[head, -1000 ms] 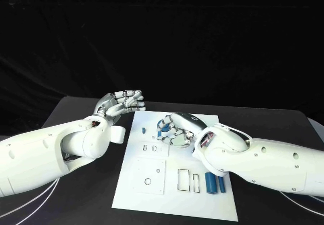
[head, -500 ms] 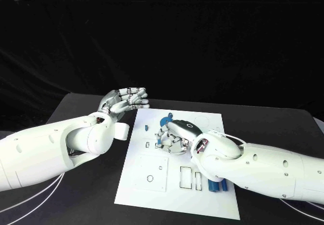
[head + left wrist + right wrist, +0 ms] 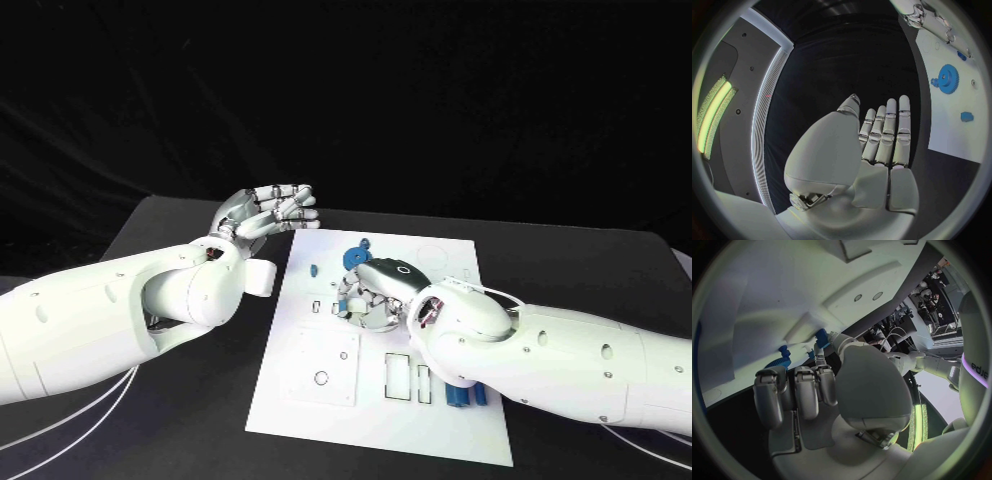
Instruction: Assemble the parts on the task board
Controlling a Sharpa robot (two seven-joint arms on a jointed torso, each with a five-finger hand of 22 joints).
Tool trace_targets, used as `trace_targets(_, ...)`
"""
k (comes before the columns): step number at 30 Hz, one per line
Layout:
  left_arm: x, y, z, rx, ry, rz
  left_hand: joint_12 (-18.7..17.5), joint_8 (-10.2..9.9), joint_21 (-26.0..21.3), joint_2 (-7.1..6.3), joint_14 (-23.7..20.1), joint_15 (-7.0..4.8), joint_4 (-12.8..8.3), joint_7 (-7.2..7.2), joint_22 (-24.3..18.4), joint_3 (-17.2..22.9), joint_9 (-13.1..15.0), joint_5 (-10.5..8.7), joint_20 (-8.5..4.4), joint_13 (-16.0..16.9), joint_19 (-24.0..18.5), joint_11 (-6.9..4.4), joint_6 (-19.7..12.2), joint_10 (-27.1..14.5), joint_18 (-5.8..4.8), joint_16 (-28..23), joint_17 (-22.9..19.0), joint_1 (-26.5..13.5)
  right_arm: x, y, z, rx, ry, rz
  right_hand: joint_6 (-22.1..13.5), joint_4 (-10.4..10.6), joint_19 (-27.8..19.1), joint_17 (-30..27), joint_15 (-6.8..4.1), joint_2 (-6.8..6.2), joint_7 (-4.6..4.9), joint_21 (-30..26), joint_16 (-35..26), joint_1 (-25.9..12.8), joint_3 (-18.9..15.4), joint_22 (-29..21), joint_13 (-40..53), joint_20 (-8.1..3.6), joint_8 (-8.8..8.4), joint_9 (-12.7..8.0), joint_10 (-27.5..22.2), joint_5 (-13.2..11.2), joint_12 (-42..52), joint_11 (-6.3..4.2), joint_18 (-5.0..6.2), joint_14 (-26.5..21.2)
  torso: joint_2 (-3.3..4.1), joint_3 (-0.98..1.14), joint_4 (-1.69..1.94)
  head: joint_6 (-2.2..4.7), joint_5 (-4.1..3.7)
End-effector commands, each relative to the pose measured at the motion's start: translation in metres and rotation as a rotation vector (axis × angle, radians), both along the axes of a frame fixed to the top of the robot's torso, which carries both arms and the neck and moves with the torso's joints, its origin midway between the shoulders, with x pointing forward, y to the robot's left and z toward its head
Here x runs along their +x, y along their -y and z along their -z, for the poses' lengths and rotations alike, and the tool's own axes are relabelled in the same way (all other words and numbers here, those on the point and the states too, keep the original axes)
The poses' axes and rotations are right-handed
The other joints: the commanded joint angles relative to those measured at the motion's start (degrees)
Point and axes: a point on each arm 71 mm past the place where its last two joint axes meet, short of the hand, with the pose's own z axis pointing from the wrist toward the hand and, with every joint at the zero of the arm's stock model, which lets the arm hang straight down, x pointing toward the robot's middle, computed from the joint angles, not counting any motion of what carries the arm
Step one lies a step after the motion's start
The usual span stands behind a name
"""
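The white task board (image 3: 325, 410) lies in the middle of the black table. My right hand (image 3: 372, 292) hovers low over its middle, fingers curled down beside the small slots. In the right wrist view its thumb and a fingertip pinch a small blue part (image 3: 821, 336) just above the board. A blue gear (image 3: 353, 261) (image 3: 947, 77) (image 3: 778, 361) sits on the board beyond that hand. My left hand (image 3: 274, 211) (image 3: 879, 145) is raised off the board's far left corner, flat, fingers straight and holding nothing.
Blue cylinders (image 3: 460, 397) lie at the board's near right, partly under my right forearm. A small blue piece (image 3: 966, 116) rests near the board's left edge. Rectangular cut-outs (image 3: 395, 376) mark the near half. Bare black table surrounds the board.
My right hand has moved from beside the gear toward the board's middle, lower and nearer me. The left hand has not moved and stays open.
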Motion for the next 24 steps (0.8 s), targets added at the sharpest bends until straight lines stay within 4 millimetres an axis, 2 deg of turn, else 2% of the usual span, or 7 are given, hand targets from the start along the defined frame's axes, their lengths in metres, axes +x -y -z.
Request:
trace_targets(1,-0.0005,0.0018,-0.0014,-0.009,0.008,0.018,-0.14,-0.01,0.27,0.05,-0.42,-0.10,0.10,2.04,-0.10,0.35,-0.07,-0.22,-0.03,-0.05,0.05,0.06,0.27,0.35,0.26,-0.38,0.05,0.47,-0.0002,0.0009,0.0064,-0.043,-0.003,0.001,0.31,-0.02,5.99,14.90,-0.49,0.49,-0.27,0.31,0.27,0.32,0.06,15.06,7.51,-0.49,0.37,2.11,0.05,0.22,-0.28,-0.43,-0.38,5.93,0.02,-0.03,0.06,-0.06,0.08)
trace_targets(10,-0.0006,0.0004,-0.0013,-0.008,0.007,0.016,-0.14,-0.01,0.27,0.05,-0.42,-0.10,0.10,2.04,-0.10,0.35,-0.07,-0.22,-0.03,-0.05,0.05,0.06,0.27,0.35,0.26,-0.38,0.05,0.47,0.0009,0.0031,0.0082,-0.047,-0.002,0.007,0.28,0.03,5.99,14.87,-0.48,0.41,-0.25,0.31,0.26,0.18,0.01,15.06,7.54,-0.49,0.40,2.14,0.07,0.20,-0.27,-0.41,-0.38,5.92,-0.01,-0.06,0.04,-0.29,0.39)
trace_targets(24,-0.0006,-0.0005,-0.0012,-0.008,0.006,0.015,-0.14,-0.01,0.27,0.05,-0.42,-0.10,0.10,2.04,-0.10,0.35,-0.07,-0.22,-0.03,-0.05,0.05,0.06,0.27,0.35,0.26,-0.38,0.05,0.47,0.0001,0.0041,0.0094,-0.058,-0.002,0.007,0.22,0.05,5.99,14.79,-0.47,0.29,-0.24,0.31,0.23,0.08,-0.03,15.06,7.57,-0.49,0.42,2.16,0.09,0.20,-0.25,-0.40,-0.38,5.90,-0.03,-0.06,0.00,-0.28,0.48)
